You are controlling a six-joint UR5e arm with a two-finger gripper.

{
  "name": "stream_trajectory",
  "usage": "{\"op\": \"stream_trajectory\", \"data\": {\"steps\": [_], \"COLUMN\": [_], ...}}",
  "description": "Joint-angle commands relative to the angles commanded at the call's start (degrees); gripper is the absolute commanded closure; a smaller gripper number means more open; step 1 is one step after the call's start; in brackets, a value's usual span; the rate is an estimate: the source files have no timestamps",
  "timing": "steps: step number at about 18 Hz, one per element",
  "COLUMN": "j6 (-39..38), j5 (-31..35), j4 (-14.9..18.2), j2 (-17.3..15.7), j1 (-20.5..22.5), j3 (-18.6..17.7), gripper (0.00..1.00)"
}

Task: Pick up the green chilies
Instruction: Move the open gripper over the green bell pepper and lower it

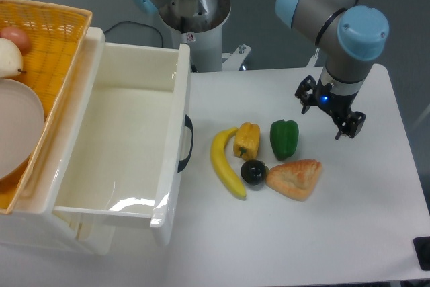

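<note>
The green chilies (284, 138) are a single glossy dark-green bell pepper lying on the white table (349, 233), right of the yellow pepper. My gripper (330, 115) hangs above the table to the right of the green pepper and slightly behind it, apart from it. Its two dark fingers are spread and nothing is between them.
A yellow-orange pepper (246, 140), a banana (226, 162), a small dark round fruit (254, 172) and a piece of bread (294, 178) lie close around the green pepper. A large white bin (176, 159) stands at left, with an orange basket (47, 38) beyond it.
</note>
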State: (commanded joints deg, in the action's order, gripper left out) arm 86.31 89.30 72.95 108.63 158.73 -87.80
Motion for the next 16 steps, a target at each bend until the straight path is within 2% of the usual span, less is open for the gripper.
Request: {"op": "stream_trajectory", "data": {"steps": [5,9,14,16], "j6": [-3.7,-6.1,-6.3,-9.1], "j5": [0.3,3.9,4.2,4.2], "j4": [0.3,-0.4,-1.4,-1.8], "j2": [-0.1,-0.4,-1.0,-1.1], "j1": [-0.2,-0.8,-0.3,-0.3], "j3": [-0.3,-2.9,-6.5,-7.6], "gripper": [0.00,0.00,0.00,0.00]}}
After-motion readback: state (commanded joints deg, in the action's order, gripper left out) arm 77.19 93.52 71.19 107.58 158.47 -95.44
